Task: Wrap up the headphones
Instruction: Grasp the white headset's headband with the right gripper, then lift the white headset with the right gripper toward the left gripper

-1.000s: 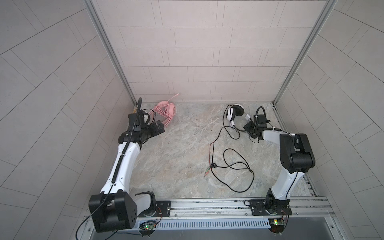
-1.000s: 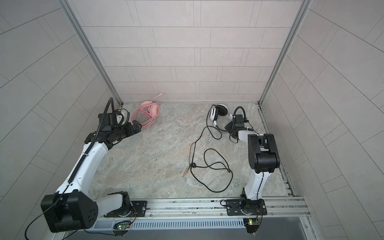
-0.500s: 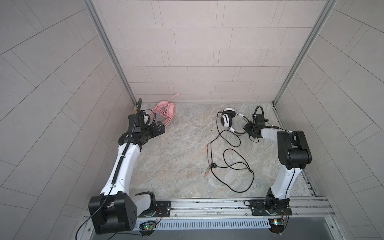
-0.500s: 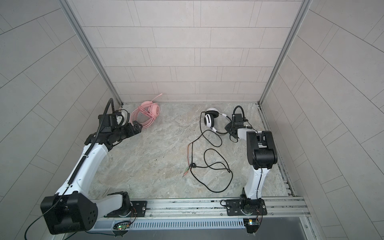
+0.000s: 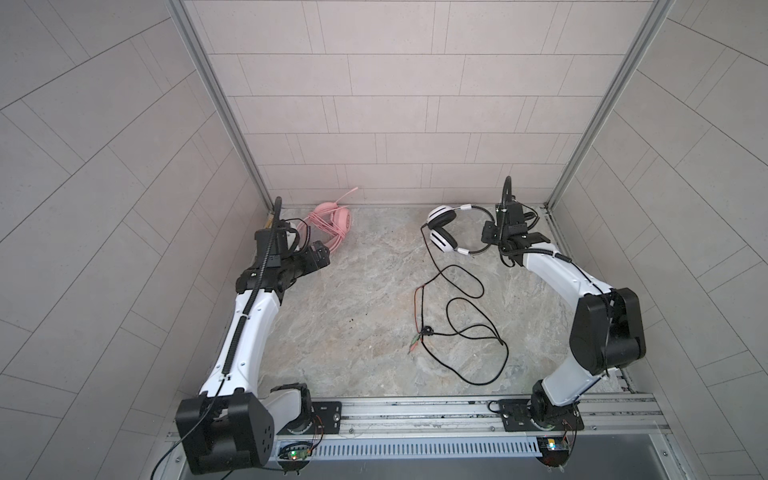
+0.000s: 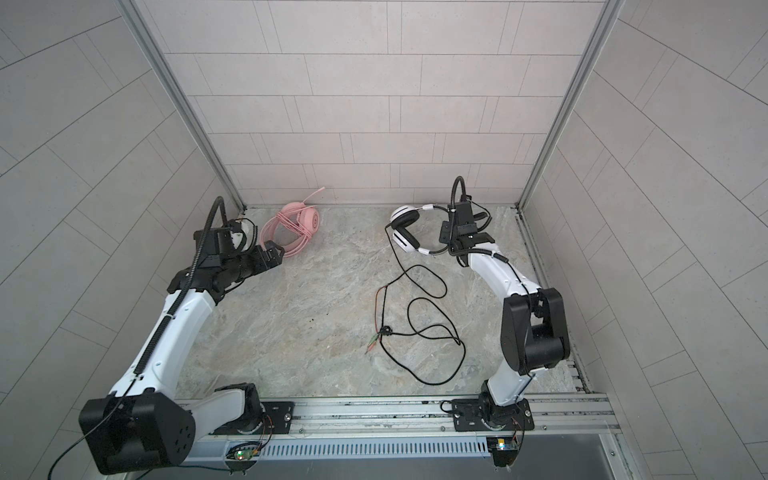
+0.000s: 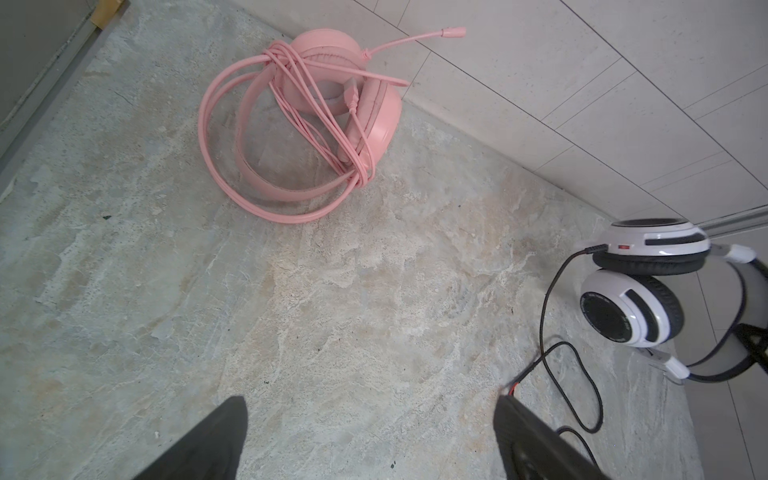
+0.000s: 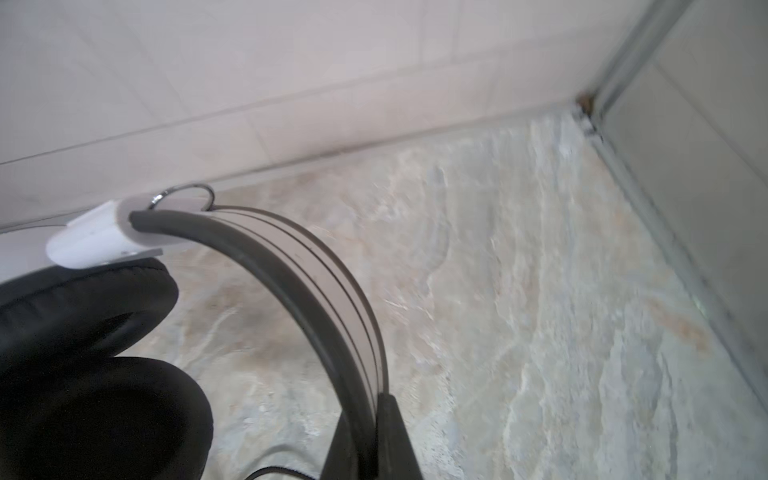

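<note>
The white-and-black headphones (image 5: 441, 227) (image 6: 405, 230) (image 7: 636, 291) are at the back right. My right gripper (image 5: 492, 233) (image 6: 448, 233) (image 8: 370, 409) is shut on their dark headband (image 8: 316, 291), ear cups pointing left. Their long black cable (image 5: 461, 328) (image 6: 419, 328) trails loose in loops over the floor. The pink headphones (image 5: 332, 224) (image 6: 297, 226) (image 7: 316, 120) lie in the back left corner with the pink cable wound around them. My left gripper (image 5: 322, 255) (image 6: 274, 253) (image 7: 370, 403) stands open just in front of them, holding nothing.
The cable's coloured plugs (image 5: 415, 345) lie mid-floor. Tiled walls close in the back (image 5: 382, 124) and both sides. A metal rail (image 5: 415, 411) with both arm bases runs along the front edge.
My right gripper has shut on the headband and turned the white-and-black headphones, shifting them slightly left with the cable dragging. The left gripper has stayed open and nearly still.
</note>
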{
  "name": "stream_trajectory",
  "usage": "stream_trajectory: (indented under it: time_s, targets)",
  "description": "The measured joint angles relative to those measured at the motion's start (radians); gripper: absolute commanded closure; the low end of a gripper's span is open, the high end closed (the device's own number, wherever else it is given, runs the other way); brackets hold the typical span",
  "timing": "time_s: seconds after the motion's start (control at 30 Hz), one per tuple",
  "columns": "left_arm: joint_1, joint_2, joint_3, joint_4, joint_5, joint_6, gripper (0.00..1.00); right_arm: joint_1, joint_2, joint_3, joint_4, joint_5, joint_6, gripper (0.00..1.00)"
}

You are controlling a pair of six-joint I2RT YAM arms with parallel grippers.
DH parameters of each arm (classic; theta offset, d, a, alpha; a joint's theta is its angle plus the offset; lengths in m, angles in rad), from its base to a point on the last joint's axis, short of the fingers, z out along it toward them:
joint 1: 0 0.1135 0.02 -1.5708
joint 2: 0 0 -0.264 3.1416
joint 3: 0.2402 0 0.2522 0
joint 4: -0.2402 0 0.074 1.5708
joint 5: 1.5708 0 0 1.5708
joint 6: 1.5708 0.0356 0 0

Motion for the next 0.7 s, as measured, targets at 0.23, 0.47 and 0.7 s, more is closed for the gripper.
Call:
stream_trajectory:
  time_s: [0.23, 0.47, 0.7]
  targets:
    - [-0.055, 0.000, 0.008, 0.000, 0.044, 0.005, 0.03, 0.277, -0.050, 0.071, -0.016, 0.031, -0.356, 0.99]
    - [-0.144, 0.000, 0.063, 0.016, 0.124, 0.068, 0.04, 0.510, 0.006, 0.215, -0.196, 0.119, -0.674, 1.00]
    - [-0.252, 0.012, 0.094, 0.025, 0.253, 0.172, 0.08, 0.598, 0.031, 0.261, -0.314, 0.143, -0.782, 1.00]
